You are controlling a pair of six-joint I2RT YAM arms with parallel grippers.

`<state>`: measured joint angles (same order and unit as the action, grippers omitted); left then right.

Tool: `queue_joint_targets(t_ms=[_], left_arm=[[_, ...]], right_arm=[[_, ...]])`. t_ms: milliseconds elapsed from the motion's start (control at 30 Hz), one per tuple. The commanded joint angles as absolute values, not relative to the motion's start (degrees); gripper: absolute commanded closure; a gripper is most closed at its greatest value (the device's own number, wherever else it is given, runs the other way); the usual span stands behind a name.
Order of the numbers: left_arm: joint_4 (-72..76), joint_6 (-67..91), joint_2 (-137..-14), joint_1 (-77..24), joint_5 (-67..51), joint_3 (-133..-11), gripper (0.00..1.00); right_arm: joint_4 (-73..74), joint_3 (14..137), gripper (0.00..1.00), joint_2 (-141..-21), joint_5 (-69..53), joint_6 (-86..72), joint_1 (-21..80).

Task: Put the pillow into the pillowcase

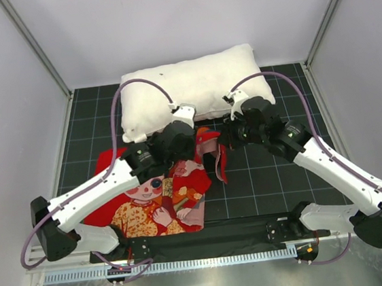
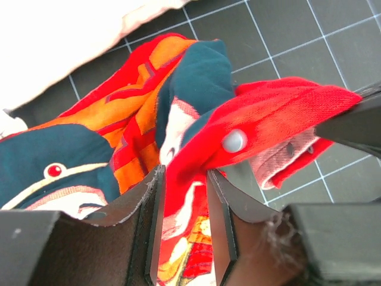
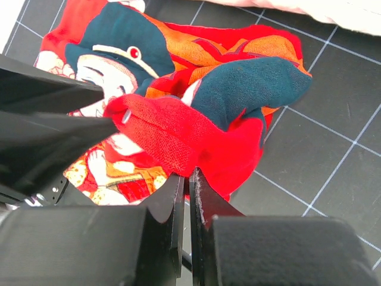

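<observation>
The white pillow (image 1: pixel 192 88) lies across the back of the mat; its edge shows in the left wrist view (image 2: pixel 59 36) and the right wrist view (image 3: pixel 333 12). The red cartoon-print pillowcase (image 1: pixel 159 201) lies in front of it on the left, its far edge lifted. My left gripper (image 1: pixel 191 139) is part open around a bunch of that red edge (image 2: pixel 268 113), which fills the space between its fingers (image 2: pixel 152 220). My right gripper (image 1: pixel 228 138) is shut on the same red hem (image 3: pixel 178 131), a little to the right. The two grippers are close together.
A black gridded mat (image 1: pixel 263 183) covers the table. White walls and metal posts (image 1: pixel 34 47) enclose the back and sides. A slotted cable rail (image 1: pixel 190 262) runs along the near edge. Purple cables (image 1: pixel 137 87) loop over the pillow.
</observation>
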<state>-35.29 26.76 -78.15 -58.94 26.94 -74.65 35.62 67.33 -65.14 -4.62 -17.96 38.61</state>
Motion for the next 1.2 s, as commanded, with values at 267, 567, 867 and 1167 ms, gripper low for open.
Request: queue_joint_targets(t_ms=[267, 567, 867, 1167], left_arm=[[-27.69, 27.86, -73.82, -49.92, 6.16, -68.20, 0.77], [-22.94, 25.40, -73.65, -55.36, 4.21, -67.94, 0.32], [-26.27, 26.19, -83.04, -55.37, 13.52, -72.06, 0.48], [-27.86, 26.81, -82.18, -55.28, 27.14, -70.76, 0.83]], right_arm=[[33.14, 69.79, 0.93, -68.46, -2.11, -17.31, 38.23], [32.69, 71.80, 0.93, -72.95, -3.87, -17.58, 36.91], [31.90, 72.60, 0.93, -72.95, -6.15, -18.72, 36.91], [33.22, 72.51, 0.92, -72.25, -5.19, -18.55, 36.83]])
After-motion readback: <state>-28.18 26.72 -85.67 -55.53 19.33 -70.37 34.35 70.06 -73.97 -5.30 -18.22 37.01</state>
